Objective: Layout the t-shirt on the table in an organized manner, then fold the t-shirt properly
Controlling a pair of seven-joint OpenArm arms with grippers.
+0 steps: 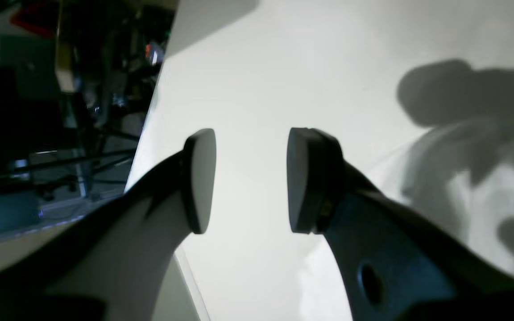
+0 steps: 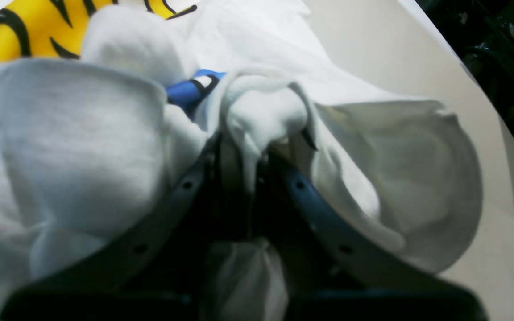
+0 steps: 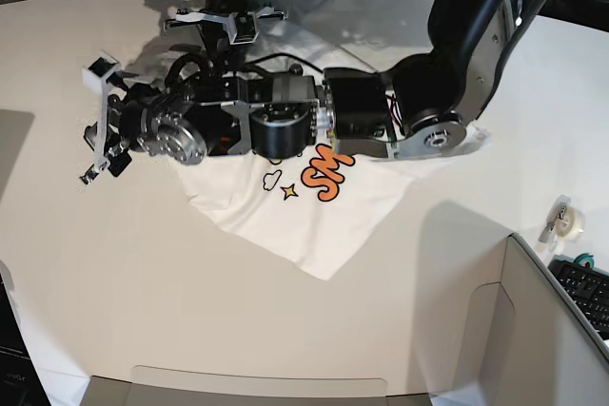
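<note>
The white t-shirt (image 3: 314, 225) lies rumpled on the off-white table (image 3: 143, 282), with an orange letter print, a cloud and a star showing. My left arm reaches across it from the right. Its gripper (image 3: 93, 125) is past the shirt's left side and stands open (image 1: 250, 178) over bare table (image 1: 261, 67) with nothing between the pads. Shirt cloth (image 1: 484, 187) lies off to the right there. My right gripper (image 2: 261, 147) is shut on a bunched fold of the t-shirt (image 2: 83, 147), near yellow and blue print. In the base view the right arm (image 3: 228, 21) comes from the top and its fingers are hidden.
A grey cardboard box (image 3: 476, 349) stands at the front right. A tape roll (image 3: 568, 219) and a keyboard (image 3: 585, 282) sit at the right edge. Dark clutter (image 1: 60, 111) lies beyond the table edge, left of the left gripper.
</note>
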